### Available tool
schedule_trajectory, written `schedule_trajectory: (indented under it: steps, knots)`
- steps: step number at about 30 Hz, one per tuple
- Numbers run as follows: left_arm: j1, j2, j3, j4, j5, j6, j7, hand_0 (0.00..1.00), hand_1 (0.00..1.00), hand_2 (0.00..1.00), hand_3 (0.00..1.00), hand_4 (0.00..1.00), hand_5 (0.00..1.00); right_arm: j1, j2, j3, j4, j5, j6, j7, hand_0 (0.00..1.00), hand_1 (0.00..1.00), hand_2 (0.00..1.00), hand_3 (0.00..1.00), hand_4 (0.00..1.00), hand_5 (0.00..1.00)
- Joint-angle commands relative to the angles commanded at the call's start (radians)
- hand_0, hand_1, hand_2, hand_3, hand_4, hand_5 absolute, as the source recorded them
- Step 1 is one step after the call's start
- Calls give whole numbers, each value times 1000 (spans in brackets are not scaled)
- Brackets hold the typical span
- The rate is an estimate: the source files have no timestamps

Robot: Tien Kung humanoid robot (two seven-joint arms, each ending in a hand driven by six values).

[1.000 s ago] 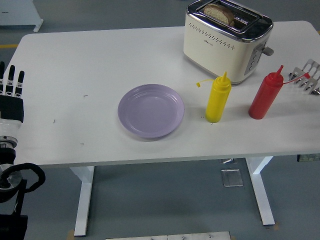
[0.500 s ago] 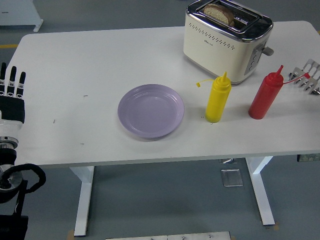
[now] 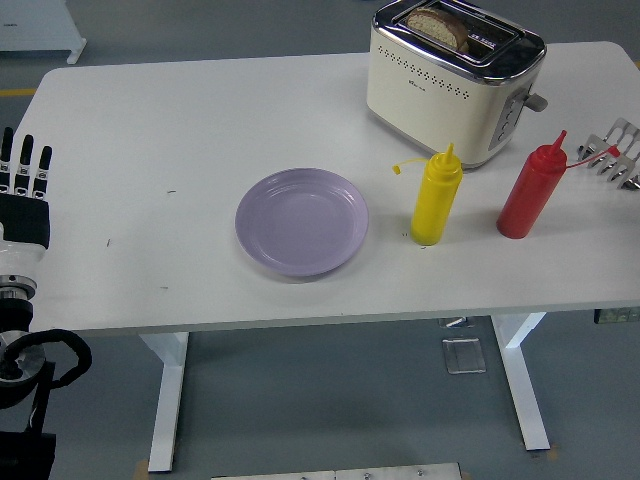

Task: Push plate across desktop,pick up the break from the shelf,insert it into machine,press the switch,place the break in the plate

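While nothing's being held: left robot hand (image 3: 22,195) sits at the worktop (image 3: 150,120) left edge, fingers straight, empty
Bread: slice (image 3: 438,27) already in toaster (image 3: 455,75), far right
Plate: purple plate (image 3: 302,221) mid-worktop, bare
Risk: reaching for the toast could knock the yellow bottle (image 3: 436,196), it's right between

My left hand (image 3: 22,195) sat at the left edge of the head view, palm flat and its 3 visible fingers (image 3: 26,160) held straight and side by side, pointing away from me and holding nothing. Its wrist and black forearm ran down below it.
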Motion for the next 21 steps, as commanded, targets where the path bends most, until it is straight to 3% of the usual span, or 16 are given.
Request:
schedule_trajectory:
  steps: [21]
  knots:
    - [-2,3,6,0,-1,1,0,863,863,862,795,593,998,-35,6,26,31,2,-10,-5,810,765,772,765,446,614]
